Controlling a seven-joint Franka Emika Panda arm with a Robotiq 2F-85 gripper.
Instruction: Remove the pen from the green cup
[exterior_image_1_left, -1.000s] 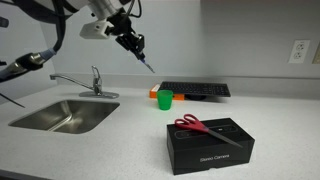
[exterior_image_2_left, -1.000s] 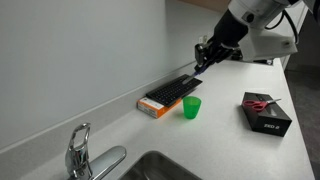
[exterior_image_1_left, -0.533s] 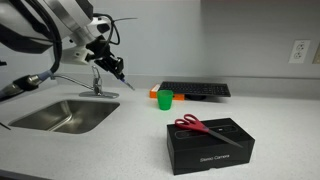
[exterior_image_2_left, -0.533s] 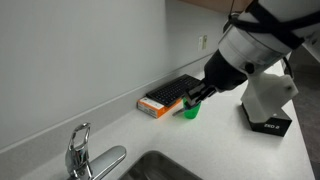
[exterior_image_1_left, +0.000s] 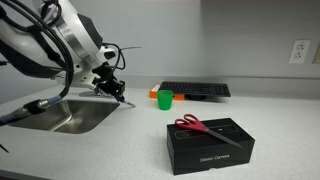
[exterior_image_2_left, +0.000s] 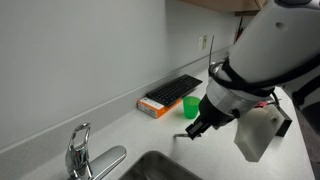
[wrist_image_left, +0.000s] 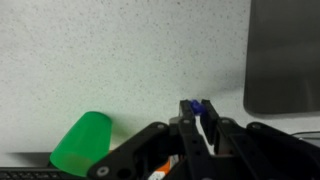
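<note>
The green cup (exterior_image_1_left: 165, 97) stands upright on the counter in front of the keyboard. It is partly hidden behind the arm in an exterior view (exterior_image_2_left: 189, 103) and shows at lower left in the wrist view (wrist_image_left: 84, 141). My gripper (exterior_image_1_left: 116, 91) is shut on the blue-purple pen (exterior_image_1_left: 124, 98), low over the counter between the sink and the cup. The pen is clear of the cup and points down toward the counter. In the wrist view the pen's blue end (wrist_image_left: 200, 106) shows between the gripper's (wrist_image_left: 197, 116) fingertips. The gripper also shows in an exterior view (exterior_image_2_left: 196, 126).
A steel sink (exterior_image_1_left: 62, 116) with a faucet (exterior_image_2_left: 78, 150) lies beside the gripper. A black keyboard (exterior_image_1_left: 195, 90) and a small orange object (exterior_image_1_left: 154, 93) sit by the wall. A black box (exterior_image_1_left: 208, 148) carries red-handled scissors (exterior_image_1_left: 198, 126).
The arm has swung from high above the cup down and toward the sink, carrying the pen. The pen now hangs close to the counter. The cup has not moved.
</note>
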